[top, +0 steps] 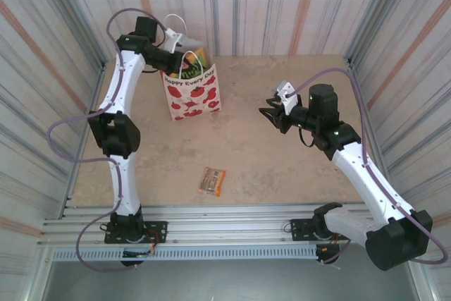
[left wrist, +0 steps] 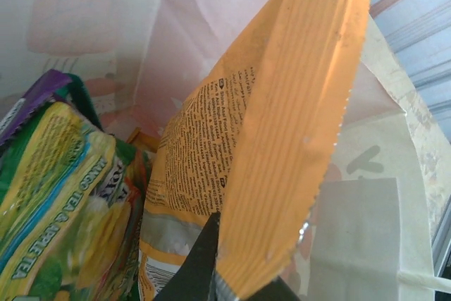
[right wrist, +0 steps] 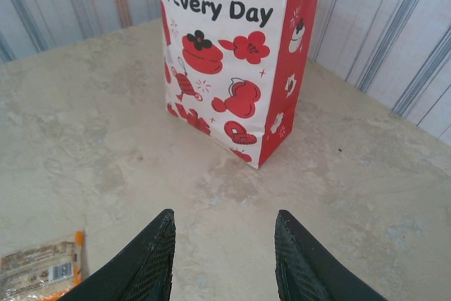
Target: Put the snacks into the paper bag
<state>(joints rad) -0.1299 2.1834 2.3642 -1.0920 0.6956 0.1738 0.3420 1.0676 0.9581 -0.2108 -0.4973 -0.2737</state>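
From above, your left pincer reaches down into the open top of the paper bag, which stands upright at the far left of the table. It is white with red tomato prints. Your right pincer hovers well apart on the right, and one brown-orange bar lies flat near the front edge, not yet bagged. Through the left wrist camera, the left pincer is clamped on the lower edge of an orange packet. The packet is held upright inside the bag, likely so it slips in beside a green and yellow packet and a purple packet. Through the right wrist camera, the right pincer is parted with nothing between its fingers and faces the paper bag. The brown-orange bar lies to its near left.
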